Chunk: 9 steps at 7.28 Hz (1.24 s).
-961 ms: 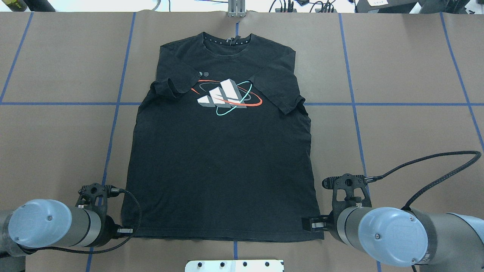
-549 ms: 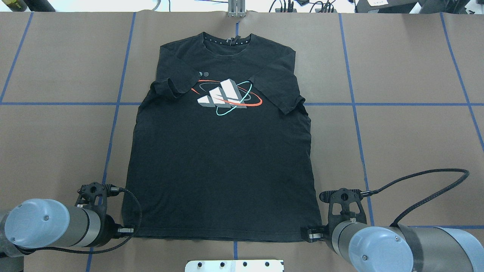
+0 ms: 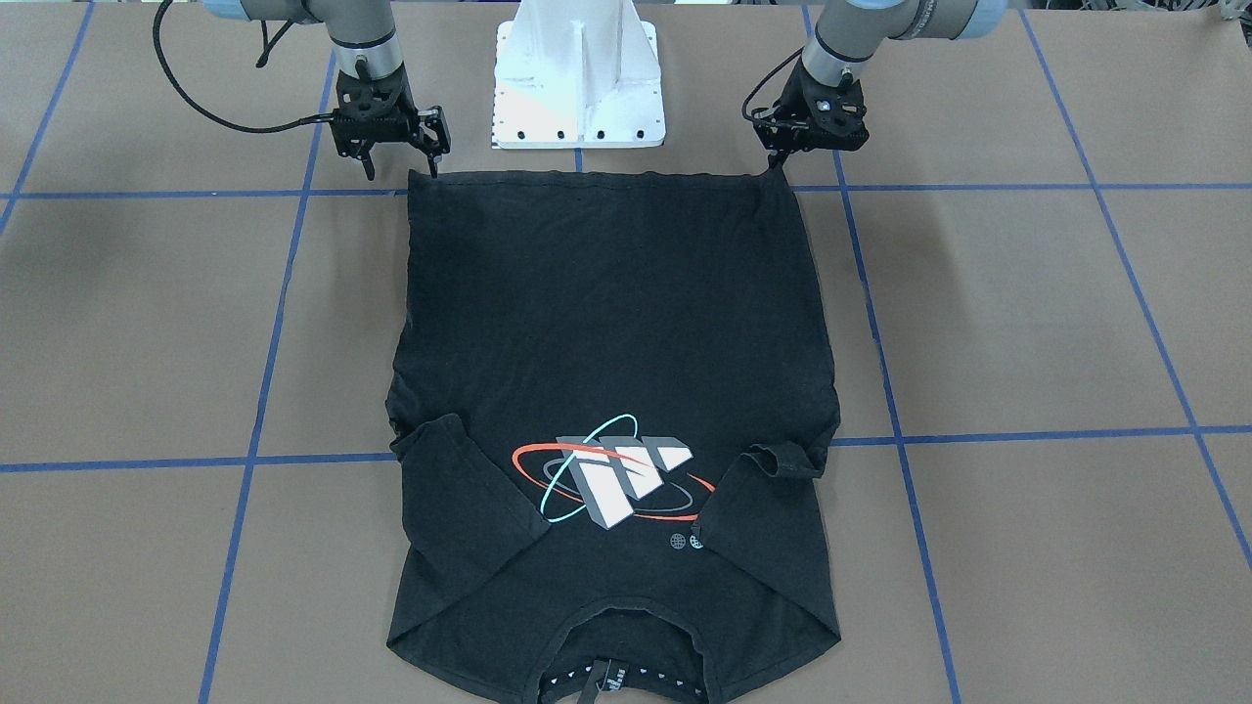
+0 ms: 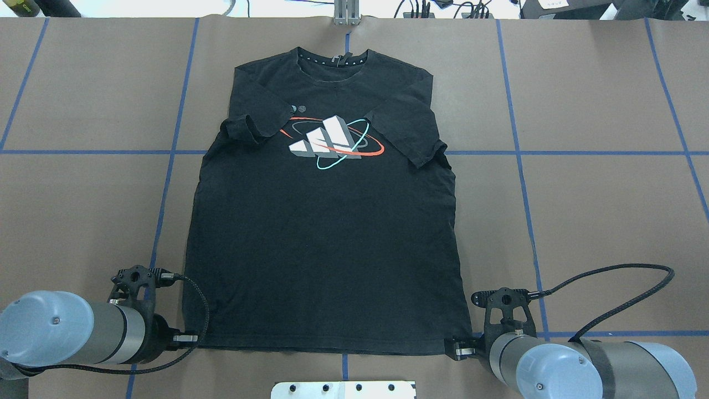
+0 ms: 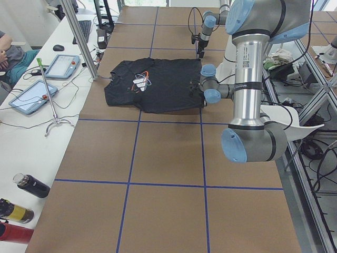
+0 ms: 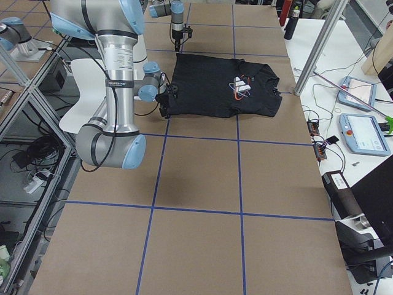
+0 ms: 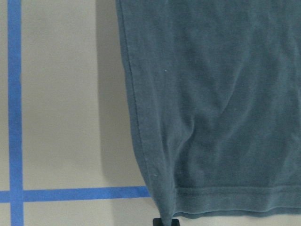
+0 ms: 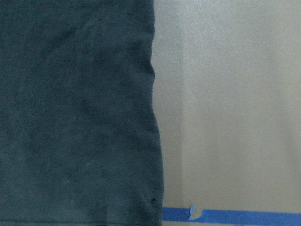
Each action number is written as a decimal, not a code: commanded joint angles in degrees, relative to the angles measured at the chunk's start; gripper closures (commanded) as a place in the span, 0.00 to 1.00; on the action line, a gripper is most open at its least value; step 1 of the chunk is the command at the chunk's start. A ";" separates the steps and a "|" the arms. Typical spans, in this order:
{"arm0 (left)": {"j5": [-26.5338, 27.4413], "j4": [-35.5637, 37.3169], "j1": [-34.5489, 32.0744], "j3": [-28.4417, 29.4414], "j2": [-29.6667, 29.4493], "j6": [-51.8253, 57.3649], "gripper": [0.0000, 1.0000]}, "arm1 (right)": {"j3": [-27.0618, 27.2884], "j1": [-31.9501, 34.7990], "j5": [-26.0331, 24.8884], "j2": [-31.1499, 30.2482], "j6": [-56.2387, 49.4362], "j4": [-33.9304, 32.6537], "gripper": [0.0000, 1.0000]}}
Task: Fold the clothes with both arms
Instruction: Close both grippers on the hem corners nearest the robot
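Backs right end effector (image 4: 457, 349) to T-shirt (image 4: 327, 233) hem corner since a second ago; not yet clamped. Pinches opposite corner tight with left end effector (image 4: 186, 337). Lies flat between both, length running straight ahead.

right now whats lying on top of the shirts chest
Both sleeves lie folded in on the shirt, cuffs reaching the edges of the logo. Whatever fabric or print sits beneath them is covered.
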 commanded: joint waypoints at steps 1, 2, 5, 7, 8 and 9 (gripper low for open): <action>0.00 0.00 0.06 -0.07 0.00 0.00 1.00 | 0.09 -0.05 0.00 0.20 0.06 0.75 0.34; 0.00 0.00 0.06 0.02 0.00 0.00 1.00 | 0.10 -0.05 0.00 0.29 0.06 0.66 0.36; 0.00 0.00 0.06 -0.15 0.00 0.00 1.00 | -0.43 -0.14 0.00 0.29 0.06 0.66 0.36; 0.00 0.00 0.06 -0.15 -0.09 0.00 1.00 | -0.61 -0.22 -0.09 0.38 0.14 0.58 0.36; -0.09 0.00 0.06 -0.15 -0.09 -0.09 1.00 | -0.61 -0.22 -0.09 0.38 0.14 0.57 0.41; -0.09 0.00 0.06 -0.24 -0.09 0.00 1.00 | -0.61 -0.40 -0.18 0.38 0.32 0.40 0.48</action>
